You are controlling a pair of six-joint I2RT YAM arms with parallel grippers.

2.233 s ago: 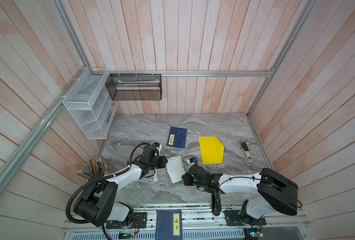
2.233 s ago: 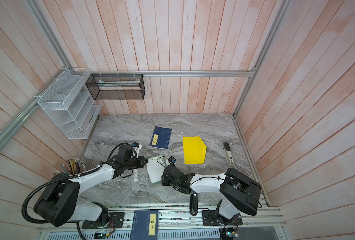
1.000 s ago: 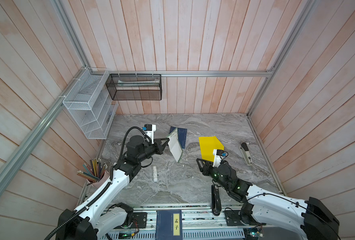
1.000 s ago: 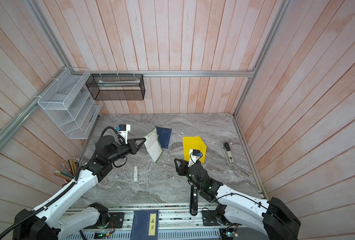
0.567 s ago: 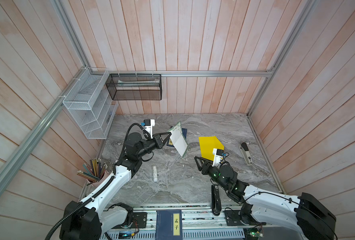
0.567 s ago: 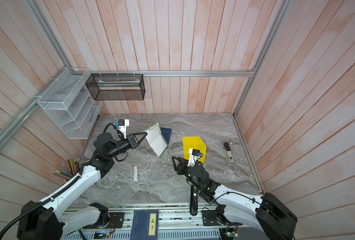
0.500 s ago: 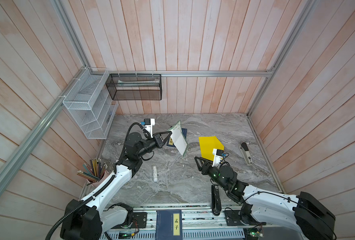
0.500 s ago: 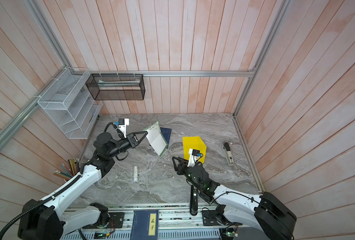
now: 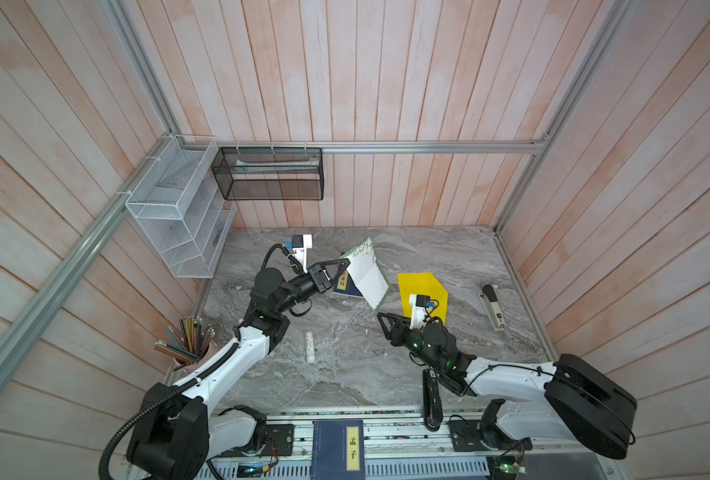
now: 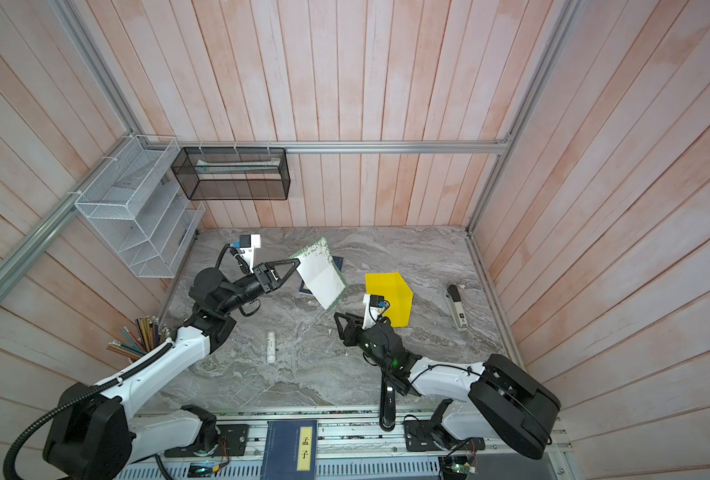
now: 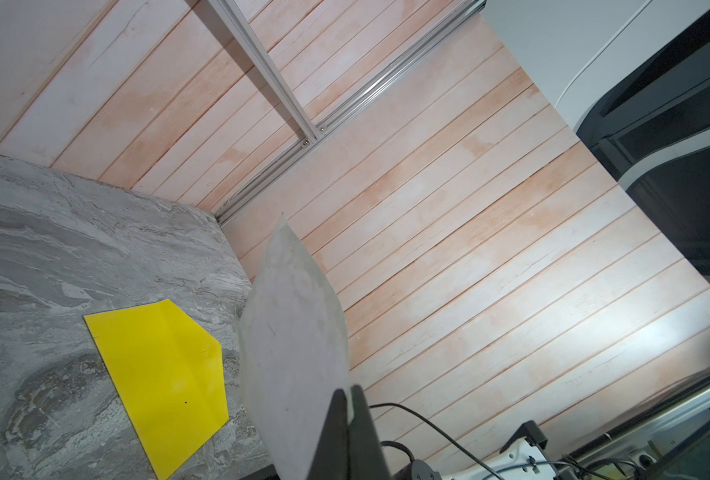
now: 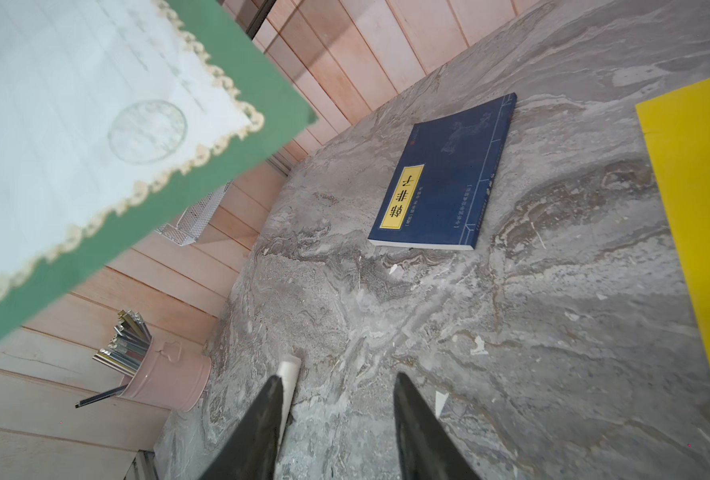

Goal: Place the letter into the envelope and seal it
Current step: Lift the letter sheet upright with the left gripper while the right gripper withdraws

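The letter (image 9: 365, 274) (image 10: 322, 276), white with a green border, hangs tilted in the air over the table's back middle. My left gripper (image 9: 347, 262) (image 10: 297, 262) is shut on its edge. In the left wrist view the letter's pale back (image 11: 295, 332) rises from the closed left gripper (image 11: 349, 392). The yellow envelope (image 9: 421, 291) (image 10: 388, 295) (image 11: 162, 357) lies flat to the letter's right. My right gripper (image 9: 382, 322) (image 10: 338, 320) (image 12: 338, 380) hovers open and empty just in front of the envelope (image 12: 702, 208), below the letter (image 12: 74, 145).
A dark blue book (image 9: 347, 286) (image 12: 444, 174) lies partly behind the letter. A white glue stick (image 9: 310, 347) (image 12: 288, 370) lies front left. A stapler (image 9: 492, 307) lies at the right. A pink pencil cup (image 9: 187, 340) stands at the left edge, below wire racks (image 9: 178, 208).
The left gripper has lifted the letter off the front of the table and carried it back and to the right. The right gripper has let it go and drawn back near the envelope.
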